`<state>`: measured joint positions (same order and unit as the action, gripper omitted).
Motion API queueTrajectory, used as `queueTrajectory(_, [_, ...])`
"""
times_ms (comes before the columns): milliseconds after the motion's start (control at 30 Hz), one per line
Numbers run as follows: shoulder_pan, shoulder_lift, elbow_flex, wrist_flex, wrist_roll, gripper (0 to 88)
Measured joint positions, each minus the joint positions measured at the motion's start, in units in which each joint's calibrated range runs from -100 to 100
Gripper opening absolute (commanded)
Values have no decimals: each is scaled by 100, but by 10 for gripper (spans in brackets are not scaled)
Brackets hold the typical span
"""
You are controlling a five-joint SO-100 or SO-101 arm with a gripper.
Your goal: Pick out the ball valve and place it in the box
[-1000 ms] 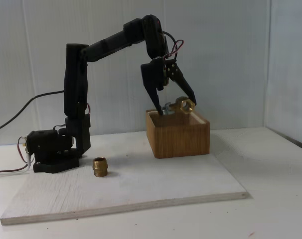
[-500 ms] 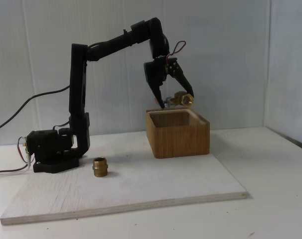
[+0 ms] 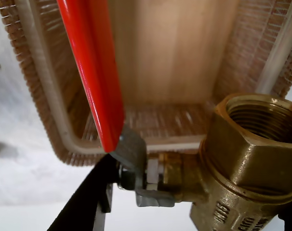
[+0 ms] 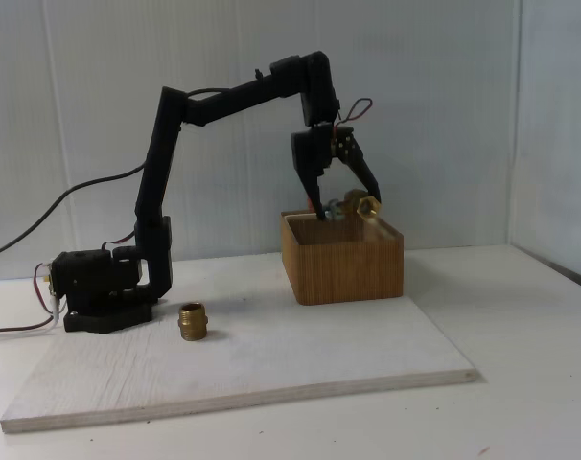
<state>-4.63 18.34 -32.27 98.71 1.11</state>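
Soft, even, dim light; wrist view close-up slightly blurred.

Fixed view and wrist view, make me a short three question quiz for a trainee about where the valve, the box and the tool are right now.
1. True or false: the ball valve lies on the board.
2. In the fixed view, which brass part sits on the board left of the wooden box?
A. brass threaded nipple
B. red lever
C. steel bolt
3. Fill in: in the wrist view, the red lever handle hangs over the box's open ____.

Key
1. False: the tool holds it above the box.
2. A
3. inside (interior)
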Motion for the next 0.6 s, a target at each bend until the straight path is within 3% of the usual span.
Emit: queueTrajectory(600, [-430,152,-36,0,-294,17])
